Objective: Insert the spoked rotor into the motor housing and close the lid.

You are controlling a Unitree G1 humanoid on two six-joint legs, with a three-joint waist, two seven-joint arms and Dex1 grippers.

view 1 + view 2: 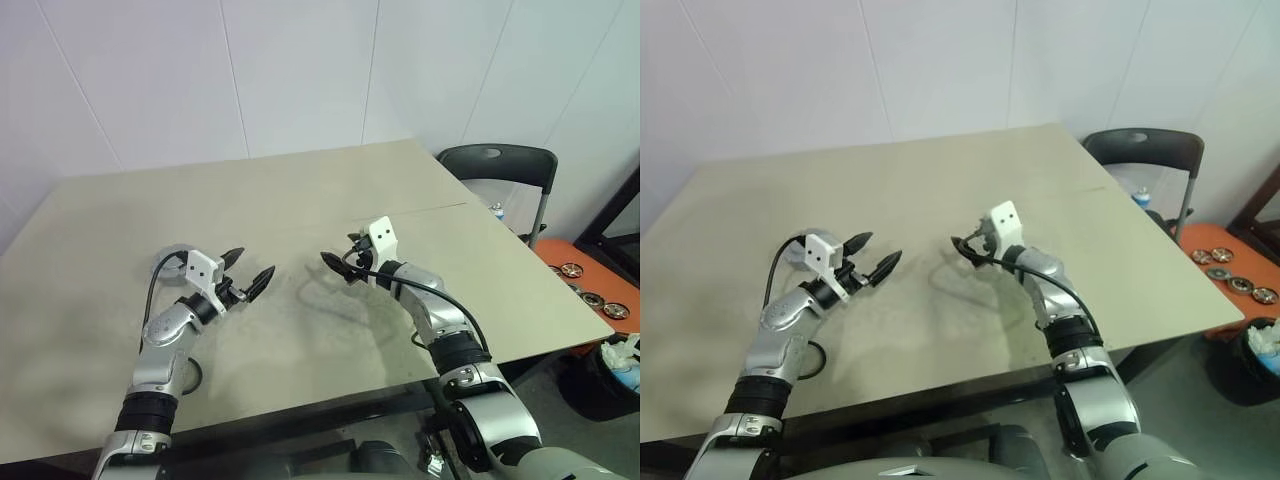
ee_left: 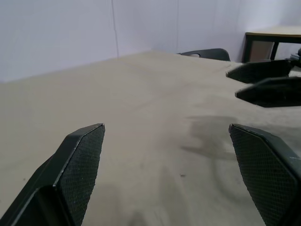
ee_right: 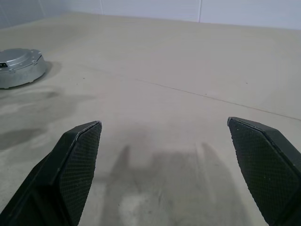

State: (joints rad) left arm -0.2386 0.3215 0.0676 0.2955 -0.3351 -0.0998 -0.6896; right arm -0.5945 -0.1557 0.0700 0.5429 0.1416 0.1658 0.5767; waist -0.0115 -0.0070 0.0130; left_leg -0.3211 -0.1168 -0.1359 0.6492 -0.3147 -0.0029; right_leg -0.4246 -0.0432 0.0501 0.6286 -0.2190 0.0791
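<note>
Both grippers hover over the table [image 1: 300, 190] with fingers spread, empty: left gripper [image 1: 247, 271], right gripper [image 1: 343, 262]. Beyond the left one, one closed grey motor housing [image 3: 19, 67] lies flat, lid up.

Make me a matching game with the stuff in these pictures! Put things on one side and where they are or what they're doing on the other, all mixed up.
Things:
1. left gripper
2. grey notched lid
3. black chair
4. orange mat

Clues:
A. low down to the right of the table, with small round parts on it
B. lying on the table by the left arm
C. standing at the table's far right corner
D. fingers wide open, holding nothing

Pairs: 1-D, 2-B, 3-C, 4-A
</note>
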